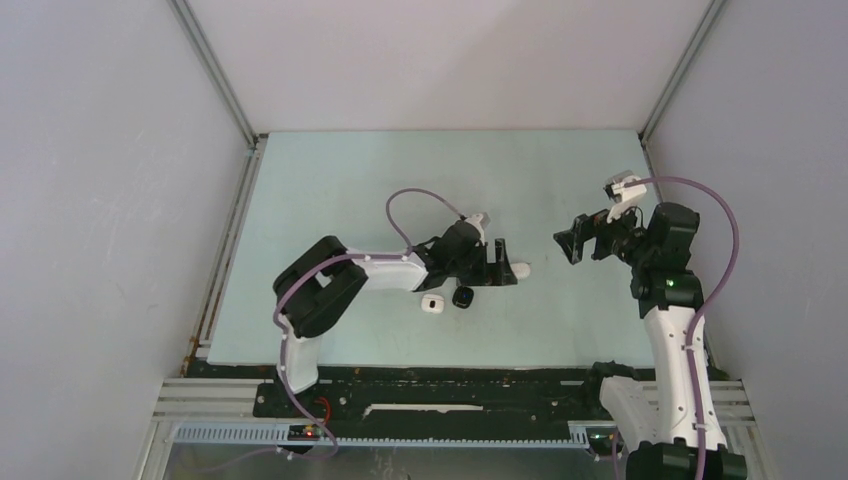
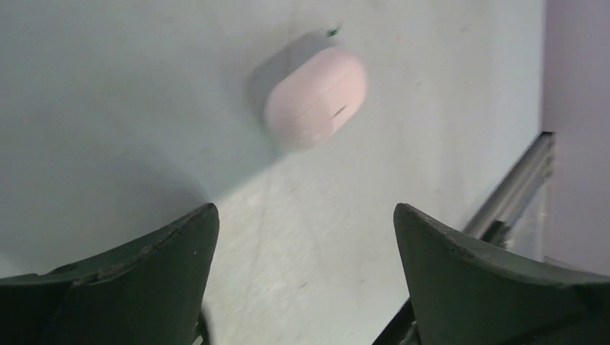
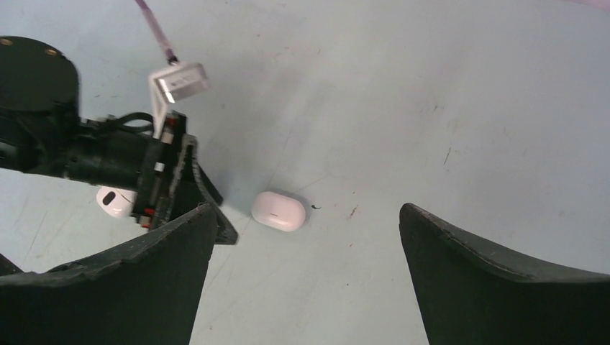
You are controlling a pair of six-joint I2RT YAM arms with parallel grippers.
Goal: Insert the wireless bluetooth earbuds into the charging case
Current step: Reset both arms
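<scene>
Dark green fingers (image 2: 151,287) of the left gripper (image 2: 306,208) fill the bottom of its wrist view, spread wide with only bare tabletop between them. The right gripper (image 3: 308,208) looks the same from its own camera, jaws wide and holding nothing. Under both lies the pale green table (image 1: 330,180). From above, the left arm (image 1: 330,285) reaches out low across it, while the right arm (image 1: 670,300) stands near the table's edge with its gripper raised clear of the surface and turned toward the left one. A closed white charging case (image 2: 315,97) lies flat just ahead of the left jaws, beyond the fingertips and apart from them; it sits further out in front of the right jaws. Back beside the left wrist rest a smaller white case (image 1: 431,304) and a black case (image 1: 462,297), close together. I can't pick out the earbuds themselves in any view.
</scene>
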